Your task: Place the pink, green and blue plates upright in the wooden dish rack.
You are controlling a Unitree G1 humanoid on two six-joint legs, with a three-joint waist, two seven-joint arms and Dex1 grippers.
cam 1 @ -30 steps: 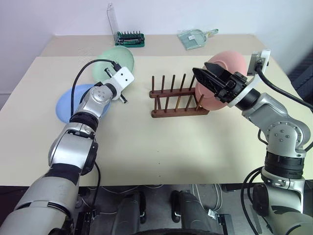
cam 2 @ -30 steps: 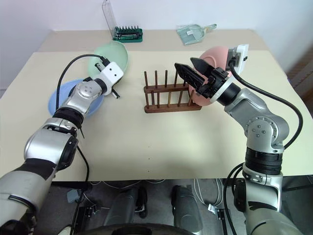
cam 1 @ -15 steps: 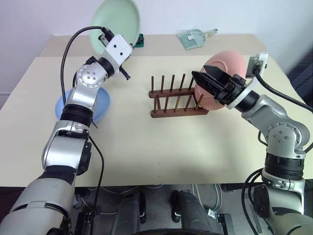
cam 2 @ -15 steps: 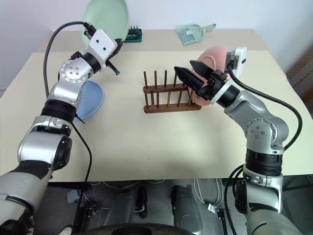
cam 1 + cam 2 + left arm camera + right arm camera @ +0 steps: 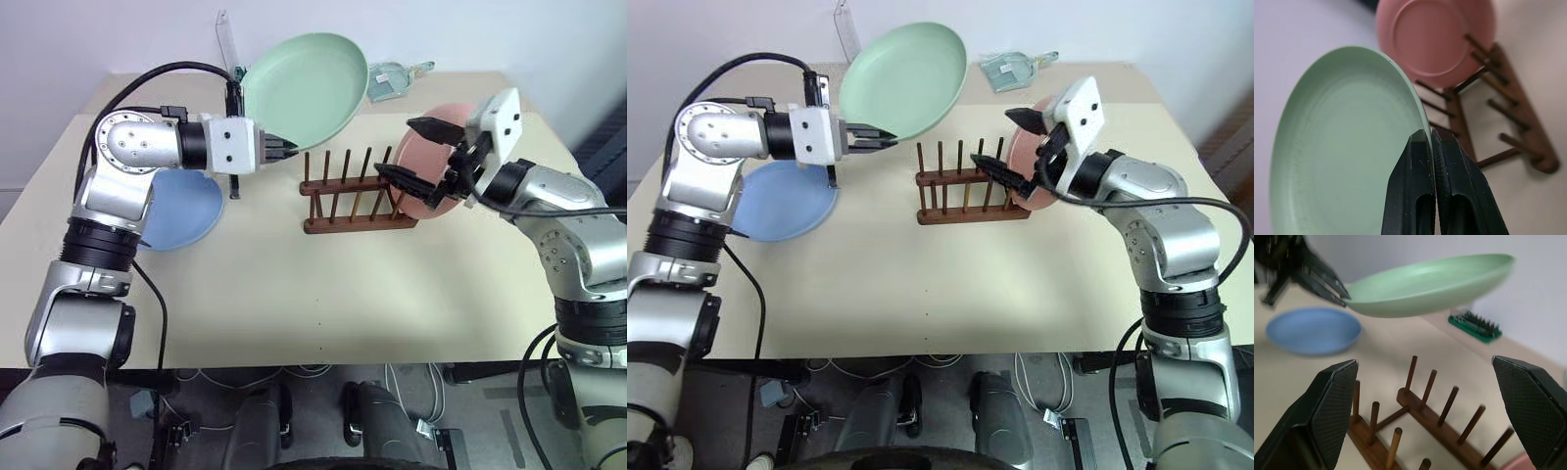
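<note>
1. cream tabletop (image 5: 294,294) against a white wall; on it we note the dark reddish-brown wooden pegged dish rack (image 5: 355,196).
2. left gripper (image 5: 291,149) pinched tight on the rim of the pale mint green round plate (image 5: 306,90), held in the air above the rack.
3. right gripper (image 5: 416,149) spread wide, empty, beside the salmon pink round plate (image 5: 423,201) standing at the rack's right end.
4. light blue round plate (image 5: 181,211) lies flat, left of the rack.

plates: 3 – pink (image 5: 423,166), green (image 5: 306,91), blue (image 5: 181,208) | rack (image 5: 355,204): 1 | bit holder (image 5: 1475,326): 1 | grippers: 2 – left (image 5: 284,149), right (image 5: 416,152)
</note>
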